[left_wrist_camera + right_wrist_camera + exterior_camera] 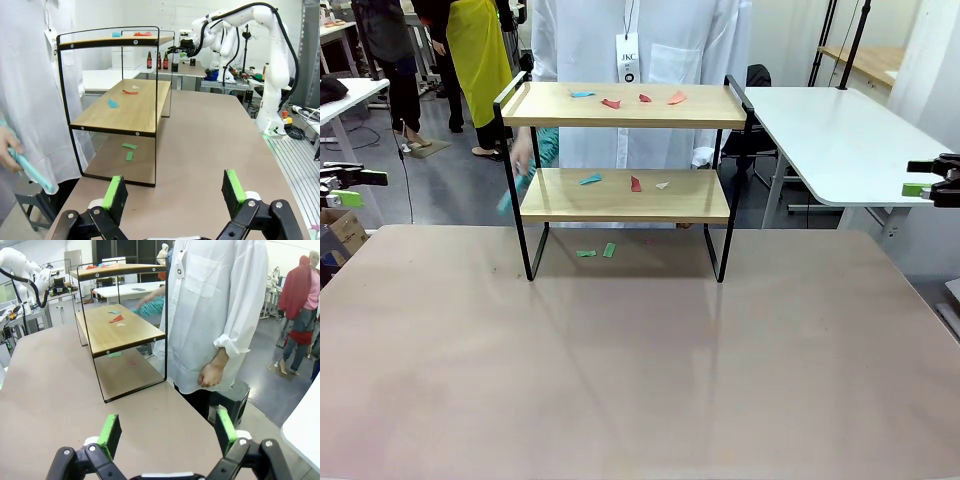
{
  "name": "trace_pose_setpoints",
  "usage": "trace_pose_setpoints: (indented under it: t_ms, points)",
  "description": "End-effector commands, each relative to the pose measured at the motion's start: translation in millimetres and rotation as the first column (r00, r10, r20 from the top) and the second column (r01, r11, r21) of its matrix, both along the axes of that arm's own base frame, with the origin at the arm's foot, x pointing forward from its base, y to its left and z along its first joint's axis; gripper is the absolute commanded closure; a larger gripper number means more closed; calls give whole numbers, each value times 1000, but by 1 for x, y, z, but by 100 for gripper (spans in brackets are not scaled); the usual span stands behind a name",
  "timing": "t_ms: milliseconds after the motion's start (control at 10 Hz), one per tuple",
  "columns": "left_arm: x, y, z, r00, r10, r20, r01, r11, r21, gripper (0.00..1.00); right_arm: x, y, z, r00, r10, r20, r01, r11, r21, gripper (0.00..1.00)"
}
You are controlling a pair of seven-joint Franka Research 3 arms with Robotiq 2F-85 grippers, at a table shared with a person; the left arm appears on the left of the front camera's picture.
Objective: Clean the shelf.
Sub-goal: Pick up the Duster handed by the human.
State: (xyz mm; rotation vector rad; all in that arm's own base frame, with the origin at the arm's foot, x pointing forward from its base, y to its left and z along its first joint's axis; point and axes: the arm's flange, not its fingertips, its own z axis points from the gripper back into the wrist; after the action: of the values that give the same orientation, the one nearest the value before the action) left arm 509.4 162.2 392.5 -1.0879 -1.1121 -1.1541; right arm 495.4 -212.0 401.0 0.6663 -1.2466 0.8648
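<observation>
Shelf (pixel 620 214) btwn L tool (pixel 355 188), R tool (pixel 920 177)

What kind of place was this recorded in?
Probably a robotics lab or workshop: the white right arm mounted at the table, a person in a white coat, more white worktables around.

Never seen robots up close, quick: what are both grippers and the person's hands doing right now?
Left gripper: open, empty.
Right gripper: open, empty.
Person's hand by the shelf: holding a teal tool.
Person's other hand: loosely curled, empty.
</observation>
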Motion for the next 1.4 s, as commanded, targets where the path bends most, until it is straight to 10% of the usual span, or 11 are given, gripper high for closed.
trace_pose_setpoints:
  t_ms: [0,1300]
  points:
    - [0,-1,2,1000,-4,2,4,1000,3,0,0,2,1,1000,0,2,0,1000,2,0]
    - [0,-1,2,1000,-4,2,4,1000,3,0,0,2,1,1000,0,2,0,1000,2,0]
